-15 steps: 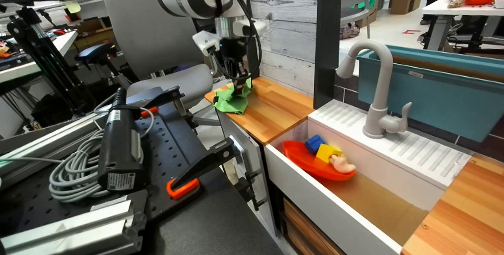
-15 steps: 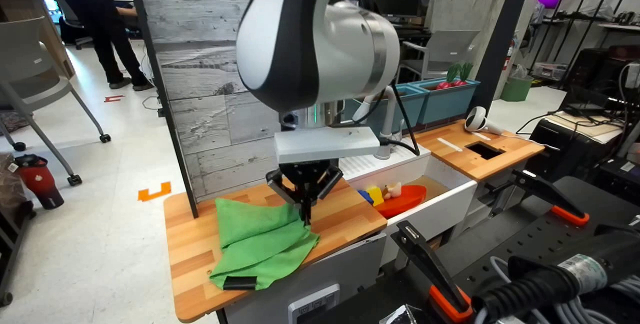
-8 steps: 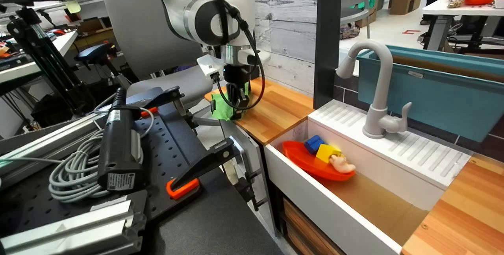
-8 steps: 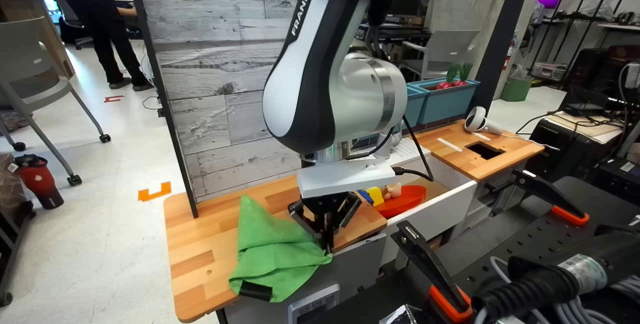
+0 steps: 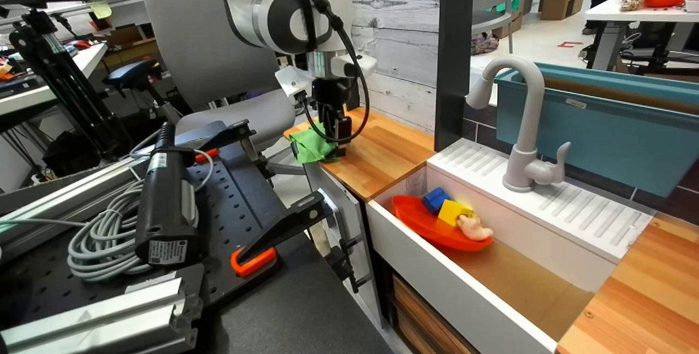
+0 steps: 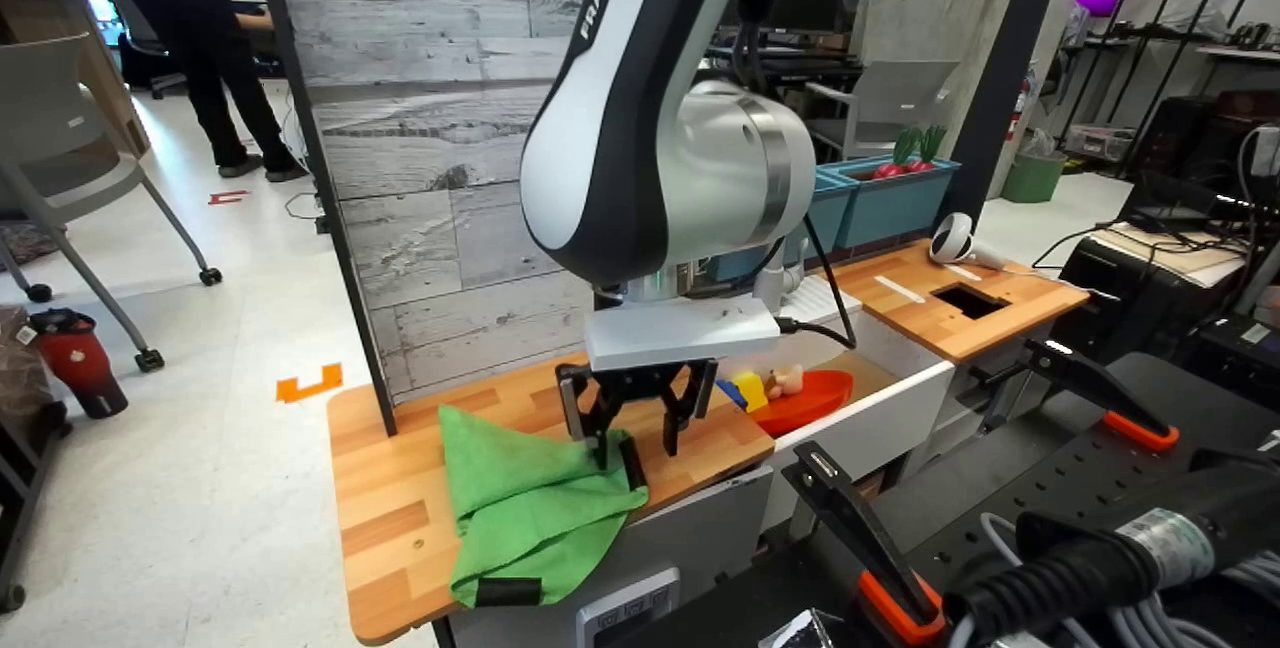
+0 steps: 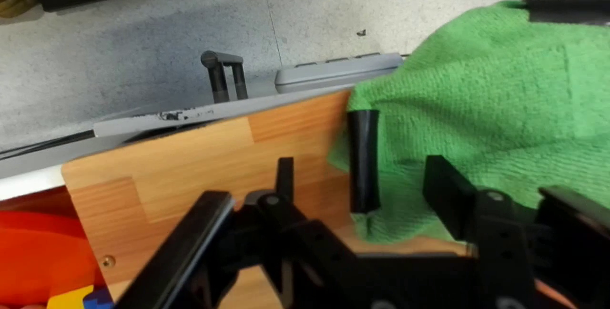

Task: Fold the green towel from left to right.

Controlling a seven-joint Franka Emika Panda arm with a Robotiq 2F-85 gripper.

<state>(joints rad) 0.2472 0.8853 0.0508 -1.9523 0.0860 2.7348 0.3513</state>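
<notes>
The green towel [image 6: 540,518] lies rumpled and partly folded over on the wooden counter, one end drooping past the front edge. It also shows in an exterior view as a green patch [image 5: 311,146] and fills the right of the wrist view [image 7: 500,89]. A black strip [image 7: 364,161] is on its near edge; a second strip [image 6: 508,592] is at the hanging corner. My gripper [image 6: 636,448] is low over the towel's edge, jaws spread. In the wrist view, the edge with the strip stands between the parted fingers [image 7: 443,190], gripped by neither.
Beside the counter [image 6: 390,518] is a white sink [image 5: 464,288] holding a red dish [image 5: 426,228] with blue and yellow blocks. A plank wall [image 6: 420,228] rises behind. A faucet [image 5: 527,119] and a black clamp [image 5: 289,223] stand nearby.
The gripper, shut on the towel's edge, came forward and toward the sink with it, then shifted back and its jaws parted. The towel's edge is released and its black strip shows.
</notes>
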